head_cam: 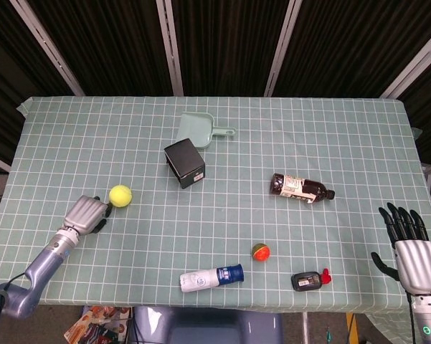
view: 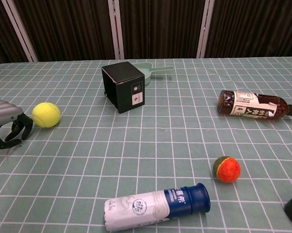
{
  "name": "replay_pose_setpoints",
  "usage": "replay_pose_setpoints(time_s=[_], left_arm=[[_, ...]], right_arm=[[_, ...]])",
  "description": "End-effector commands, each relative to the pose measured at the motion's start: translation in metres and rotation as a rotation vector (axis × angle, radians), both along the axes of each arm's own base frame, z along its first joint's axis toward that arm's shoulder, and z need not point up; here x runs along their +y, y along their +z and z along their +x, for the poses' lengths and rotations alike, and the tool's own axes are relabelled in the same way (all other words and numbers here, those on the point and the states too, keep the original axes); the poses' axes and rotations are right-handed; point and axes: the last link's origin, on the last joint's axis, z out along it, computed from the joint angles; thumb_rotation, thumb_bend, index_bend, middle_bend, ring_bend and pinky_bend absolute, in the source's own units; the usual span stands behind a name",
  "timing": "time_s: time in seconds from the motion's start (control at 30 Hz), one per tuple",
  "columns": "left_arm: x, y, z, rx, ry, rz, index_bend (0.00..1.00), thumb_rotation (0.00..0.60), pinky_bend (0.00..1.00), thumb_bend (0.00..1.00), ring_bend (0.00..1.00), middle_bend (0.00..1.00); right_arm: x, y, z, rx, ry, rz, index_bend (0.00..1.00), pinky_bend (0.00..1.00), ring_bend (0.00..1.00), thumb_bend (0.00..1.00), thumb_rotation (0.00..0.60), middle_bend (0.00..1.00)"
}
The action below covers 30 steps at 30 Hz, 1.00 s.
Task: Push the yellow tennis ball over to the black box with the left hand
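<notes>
The left hand (head_cam: pixel 86 214), fingers curled inward and holding nothing, is sitting low on the checked tablecloth (head_cam: pixel 344 143) with its dark fingertips just beside the yellow tennis ball (head_cam: pixel 120 195), whether touching or a hair apart cannot be told. The ball is lying between this hand and the black box (head_cam: pixel 184 164), the box standing well apart from the ball on the side facing away from the hand, so hand, ball and box are falling roughly on one line and a straight push looks sufficient. Nothing is lying on the cloth between ball and box. Just behind the box a pale green dustpan (head_cam: pixel 199 130) is resting. Well away from the box, toward the robot's right, are lying a brown bottle (head_cam: pixel 302 188), a small red-and-green ball (head_cam: pixel 260 251), a white bottle with a blue cap (head_cam: pixel 211 277) and a small black-and-red object (head_cam: pixel 310 280). The right hand (head_cam: pixel 411 252), fingers spread and empty, is hovering at the right table edge, much farther from the ball than the left.
</notes>
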Motion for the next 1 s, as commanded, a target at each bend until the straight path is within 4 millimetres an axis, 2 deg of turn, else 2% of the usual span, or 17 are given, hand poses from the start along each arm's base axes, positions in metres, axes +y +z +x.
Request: replay_pose_setpoints(time_s=[0.03, 0.2, 0.47, 1.0], left_arm=[[-0.005, 0.002, -0.001, 0.009, -0.001, -0.006, 0.52, 0.600, 0.64, 0.41, 0.43, 0.66], [-0.007, 0.006, -0.002, 0.011, 0.007, -0.001, 0.52, 0.600, 0.64, 0.41, 0.43, 0.67], [0.005, 0.007, -0.003, 0.017, 0.020, 0.017, 0.52, 0.600, 0.64, 0.40, 0.43, 0.67], [0.023, -0.011, 0.014, 0.032, -0.015, 0.013, 0.51, 0.600, 0.64, 0.38, 0.43, 0.65]], right_arm=[[0.000, 0.000, 0.000, 0.001, 0.000, 0.000, 0.00, 0.00, 0.00, 0.30, 0.600, 0.00], [-0.001, -0.002, 0.000, 0.005, -0.002, 0.003, 0.00, 0.00, 0.00, 0.30, 0.600, 0.00], [-0.001, -0.002, -0.001, 0.009, -0.007, -0.002, 0.00, 0.00, 0.00, 0.30, 0.600, 0.00], [-0.003, -0.001, -0.001, 0.006, -0.011, -0.009, 0.00, 0.00, 0.00, 0.30, 0.600, 0.00]])
